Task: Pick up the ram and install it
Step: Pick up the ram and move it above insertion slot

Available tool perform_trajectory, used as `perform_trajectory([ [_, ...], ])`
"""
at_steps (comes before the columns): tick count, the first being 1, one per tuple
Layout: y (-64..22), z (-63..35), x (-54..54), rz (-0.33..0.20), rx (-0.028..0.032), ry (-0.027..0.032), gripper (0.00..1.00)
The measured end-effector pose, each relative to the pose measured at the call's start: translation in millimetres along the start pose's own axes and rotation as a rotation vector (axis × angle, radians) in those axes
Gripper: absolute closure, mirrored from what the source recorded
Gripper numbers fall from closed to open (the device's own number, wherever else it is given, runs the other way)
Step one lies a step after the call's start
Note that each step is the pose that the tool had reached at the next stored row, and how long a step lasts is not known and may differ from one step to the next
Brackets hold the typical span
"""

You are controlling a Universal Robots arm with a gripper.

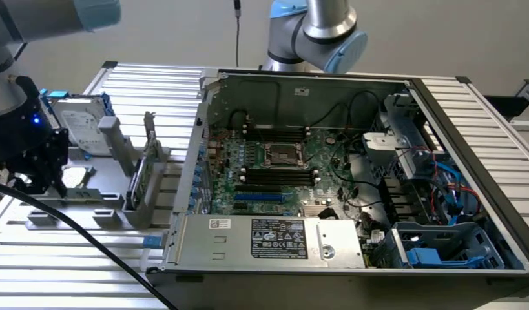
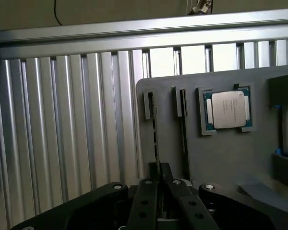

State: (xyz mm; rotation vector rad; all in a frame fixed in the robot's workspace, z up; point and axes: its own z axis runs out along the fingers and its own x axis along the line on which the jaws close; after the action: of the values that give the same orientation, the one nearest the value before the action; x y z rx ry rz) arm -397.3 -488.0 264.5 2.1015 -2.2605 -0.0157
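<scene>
Evidently the gripper (image 2: 158, 181) is straddling the ram (image 2: 156, 139), standing on edge in the grey holder (image 2: 221, 158) at the exterior view's left (clamped or loose, I cannot tell). Probably light, stiff and fragile, it is asking for a hold by its edges.

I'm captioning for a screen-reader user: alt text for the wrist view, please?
The tool hangs over a grey holder, lined up with the ram standing on edge in one of its slots. A square silver processor sits in a pocket of the same holder, which rests on a ribbed metal table.
</scene>
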Motion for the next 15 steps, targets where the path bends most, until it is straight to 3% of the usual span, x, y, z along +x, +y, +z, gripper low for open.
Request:
perform_trajectory([
  [15, -61.8, -71.2, -2.4, -0.001, -0.0011, -0.0086, 0.86],
])
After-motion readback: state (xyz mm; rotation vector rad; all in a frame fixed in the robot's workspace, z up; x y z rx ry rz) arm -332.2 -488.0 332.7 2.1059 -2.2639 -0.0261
